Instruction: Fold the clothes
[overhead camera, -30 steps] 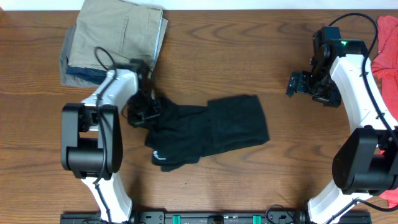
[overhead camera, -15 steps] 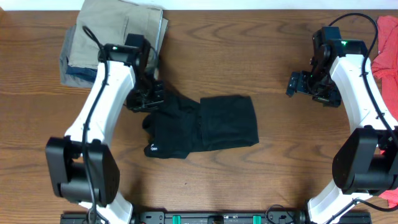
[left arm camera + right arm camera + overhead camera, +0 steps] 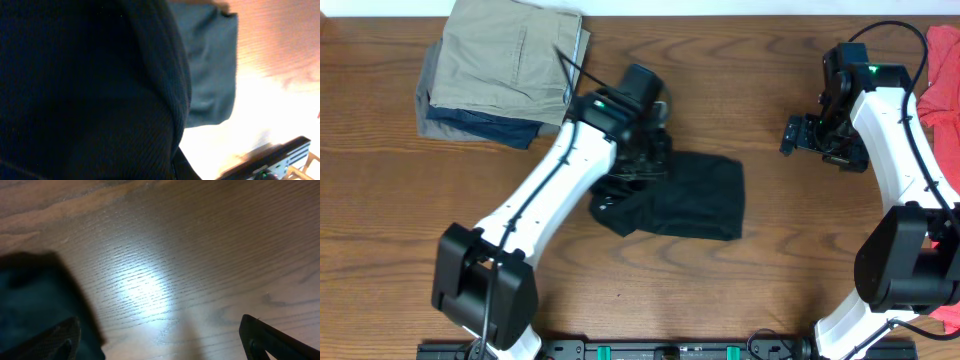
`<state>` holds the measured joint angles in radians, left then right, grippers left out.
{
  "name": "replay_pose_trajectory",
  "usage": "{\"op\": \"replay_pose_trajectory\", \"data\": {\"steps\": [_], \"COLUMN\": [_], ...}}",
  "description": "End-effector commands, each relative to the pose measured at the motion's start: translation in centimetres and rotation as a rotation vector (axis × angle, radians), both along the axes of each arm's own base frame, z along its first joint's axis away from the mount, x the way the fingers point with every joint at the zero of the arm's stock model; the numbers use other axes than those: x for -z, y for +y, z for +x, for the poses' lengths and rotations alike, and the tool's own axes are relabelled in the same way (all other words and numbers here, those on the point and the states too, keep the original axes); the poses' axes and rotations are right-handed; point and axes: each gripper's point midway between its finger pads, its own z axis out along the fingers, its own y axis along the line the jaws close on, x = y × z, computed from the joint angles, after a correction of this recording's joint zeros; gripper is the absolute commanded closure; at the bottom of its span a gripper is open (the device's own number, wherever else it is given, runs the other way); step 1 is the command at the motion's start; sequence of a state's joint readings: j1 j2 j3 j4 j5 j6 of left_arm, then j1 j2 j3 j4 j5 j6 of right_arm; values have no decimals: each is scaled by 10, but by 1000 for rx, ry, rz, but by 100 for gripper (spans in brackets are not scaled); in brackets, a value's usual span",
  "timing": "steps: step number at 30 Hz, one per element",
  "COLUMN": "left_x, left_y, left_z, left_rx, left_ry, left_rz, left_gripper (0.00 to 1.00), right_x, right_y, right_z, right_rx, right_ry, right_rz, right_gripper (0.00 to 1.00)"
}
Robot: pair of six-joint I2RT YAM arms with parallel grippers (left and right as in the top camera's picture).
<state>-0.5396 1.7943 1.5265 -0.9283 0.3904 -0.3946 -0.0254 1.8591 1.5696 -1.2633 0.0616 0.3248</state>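
Left gripper (image 3: 638, 165), clamped on the soft black short-sleeved shirt (image 3: 698, 195), seems mid-fold, next needing a flat release; right gripper (image 3: 792, 135) gapes wide, well right of the shirt

Two arms on show here: the left arm (image 3: 545, 190) wore long white shells between chunky black joints, and a thin black cable (image 3: 575, 68) trailed off near its wrist end. The right arm (image 3: 895, 140) matched it, white casing over black motor housings (a small green light (image 3: 869, 70) glowed on its upper joint). The right gripper (image 3: 790, 135) was black all over, its fingers (image 3: 265, 340) dark and straight-edged.
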Motion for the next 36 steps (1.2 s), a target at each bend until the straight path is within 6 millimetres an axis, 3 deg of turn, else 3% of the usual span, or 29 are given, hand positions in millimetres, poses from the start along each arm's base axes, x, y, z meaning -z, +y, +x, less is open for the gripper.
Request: {"op": "replay_pose_trajectory", "data": {"steps": [1,10,14,20,31,36], "left_x": [8,39,44,33,-18,-45], "left_y": [-25,-77,-74,-23,109,134], "left_z": [-5,-19,-18,0,25,22], "left_rx": [-29,32,26,-83,-381,-444], "left_ry": [33,45,14,-8,-53,-105], "left_rz": [-30,-45,9,123,265,259], "left_gripper": [94,94,94,94,94,94], "right_x": [-3,-3,-3,-3,-3,-3], "right_y": [-4,-4,-4,-4,-4,-4], "right_z": [0,0,0,0,0,0], "right_rx": [-5,-5,-5,-5,-5,-5], "right_ry": [-7,-7,-7,-7,-7,-7], "right_rz": [-13,-13,-13,-13,-13,-13], "right_gripper": [1,1,1,1,1,1]}}
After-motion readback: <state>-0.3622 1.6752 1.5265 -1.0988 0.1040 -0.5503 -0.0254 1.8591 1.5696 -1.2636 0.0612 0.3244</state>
